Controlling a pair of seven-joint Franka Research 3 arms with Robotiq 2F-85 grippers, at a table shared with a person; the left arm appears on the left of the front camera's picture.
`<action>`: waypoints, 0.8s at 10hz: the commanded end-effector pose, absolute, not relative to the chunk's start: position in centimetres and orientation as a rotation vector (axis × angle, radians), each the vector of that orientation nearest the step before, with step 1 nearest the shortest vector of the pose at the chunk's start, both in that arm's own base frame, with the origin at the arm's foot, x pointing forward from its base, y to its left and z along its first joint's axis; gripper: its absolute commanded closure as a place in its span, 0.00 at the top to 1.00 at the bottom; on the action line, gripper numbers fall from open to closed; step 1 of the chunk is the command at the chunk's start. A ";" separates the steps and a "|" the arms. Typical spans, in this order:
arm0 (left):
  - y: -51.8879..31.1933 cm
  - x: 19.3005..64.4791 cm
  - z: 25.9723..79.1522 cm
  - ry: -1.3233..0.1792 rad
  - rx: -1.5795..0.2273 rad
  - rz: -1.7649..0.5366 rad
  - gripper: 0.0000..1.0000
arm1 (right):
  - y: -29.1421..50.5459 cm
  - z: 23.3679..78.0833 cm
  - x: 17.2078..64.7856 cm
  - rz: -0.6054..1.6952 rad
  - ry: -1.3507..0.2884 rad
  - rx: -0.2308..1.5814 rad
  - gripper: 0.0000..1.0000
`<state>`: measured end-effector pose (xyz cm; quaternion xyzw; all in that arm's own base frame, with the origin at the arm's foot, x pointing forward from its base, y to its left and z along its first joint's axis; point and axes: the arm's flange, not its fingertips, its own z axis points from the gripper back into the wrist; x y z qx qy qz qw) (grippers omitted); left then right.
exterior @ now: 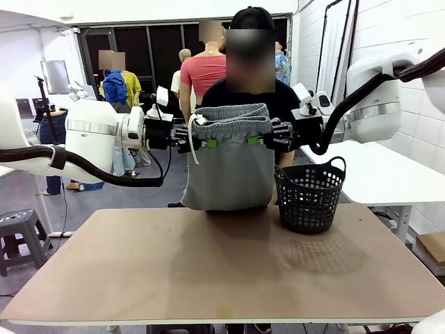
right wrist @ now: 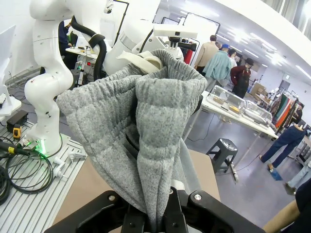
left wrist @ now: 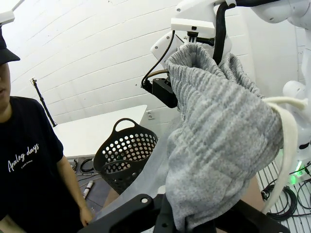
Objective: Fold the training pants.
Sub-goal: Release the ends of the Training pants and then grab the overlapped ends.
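Two grippers hold the light grey training pants (exterior: 226, 174) aloft by the gathered waistband (exterior: 233, 118), above the far edge of the wooden table (exterior: 208, 271). The left gripper (exterior: 203, 142) is clamped on the waistband's left end and the right gripper (exterior: 256, 140) on its right end, with green pads pressed into the cloth. Each wrist view shows the ribbed grey fabric pinched tight between that gripper's jaws. The pants hang doubled over in a short, broad panel. Its lower edge reaches down to about the table's far rim, though whether it touches the wood cannot be told. A white drawstring (exterior: 190, 142) dangles in a loop down the left side. A person (exterior: 281, 97) stands directly behind the garment at the far side. In the left wrist view their black T-shirt (left wrist: 29, 179) bears the words "Analog days" in white script across the chest. A black plastic mesh basket (exterior: 309, 198) with two handles stands on the table's far right, just beside the hanging pants.
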<state>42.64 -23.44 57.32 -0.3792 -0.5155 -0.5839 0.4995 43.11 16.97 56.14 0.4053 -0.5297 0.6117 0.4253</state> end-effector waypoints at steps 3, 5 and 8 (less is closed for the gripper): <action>-23.6 42.6 57.7 -1.247 -0.914 -1.404 0.00 | 17.0 56.0 42.5 1.523 -1.356 1.032 0.00; -23.6 42.6 57.7 -1.247 -0.914 -1.404 0.00 | 17.0 56.0 42.5 1.523 -1.356 1.032 0.00; -23.6 42.6 57.7 -1.247 -0.914 -1.404 0.00 | 17.0 56.0 42.5 1.523 -1.356 1.032 0.00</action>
